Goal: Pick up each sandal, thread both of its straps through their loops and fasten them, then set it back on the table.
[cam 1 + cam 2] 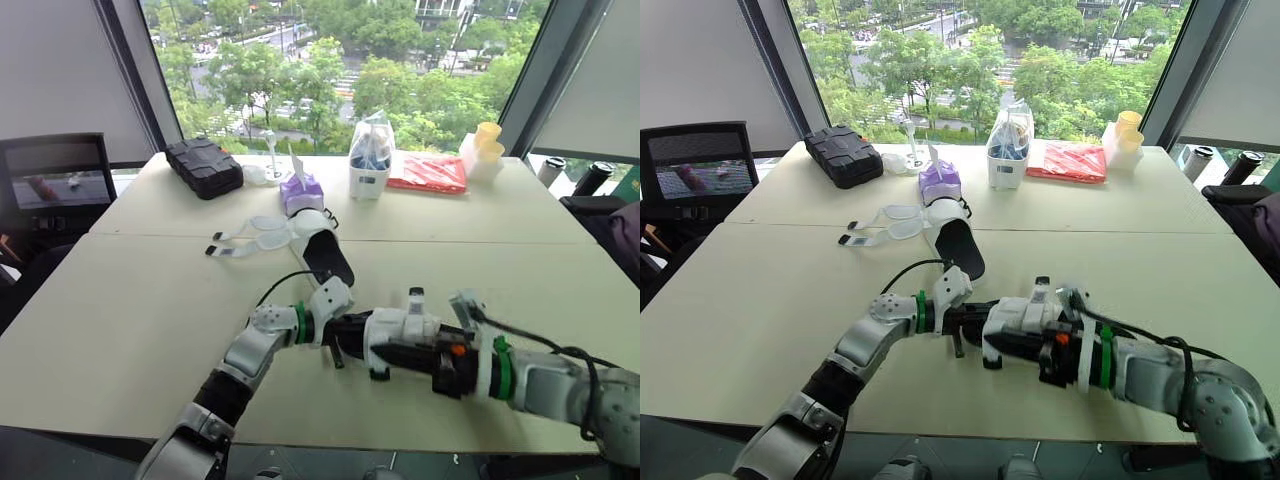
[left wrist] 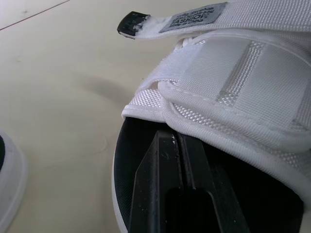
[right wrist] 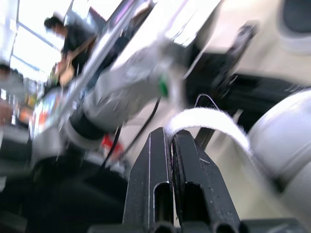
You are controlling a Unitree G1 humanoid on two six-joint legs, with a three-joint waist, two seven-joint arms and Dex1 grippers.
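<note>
Head view: your two arms meet low over the near half of the bench [image 1: 120, 330]. One sandal [image 1: 385, 340], with a white upper and dark sole, sits between them. The left jaws are at its left end and the right jaws close beside them. You cannot tell whether it touches the bench top. The second sandal [image 1: 322, 252] lies flat further back, near the bench's middle seam. Its two loose straps [image 1: 245, 238] are unfastened and splayed towards your left. Along the window edge stand a black case [image 1: 204, 167], purple tissue box [image 1: 300, 192], clear tub [image 1: 370, 160], red packet [image 1: 428, 172] and yellow cups [image 1: 487, 140].

Left wrist view: left jaws are pressed together, with only a thin seam between the two black fingers [image 2: 160, 165] and nothing seen between them. They lie inside the held sandal on its black footbed [image 2: 127, 145], tucked under the white webbing. A strap end [image 2: 194, 19] with a grey label and black tip juts out over the bench.

Right wrist view: right jaws are closed on a white strap [image 3: 209, 119], pinched at the fingertips. It arcs away towards the sandal's white upper. Your left arm [image 3: 126, 92] shows blurred beyond it. A person [image 3: 65, 34] in a dark top stands in the background.
</note>
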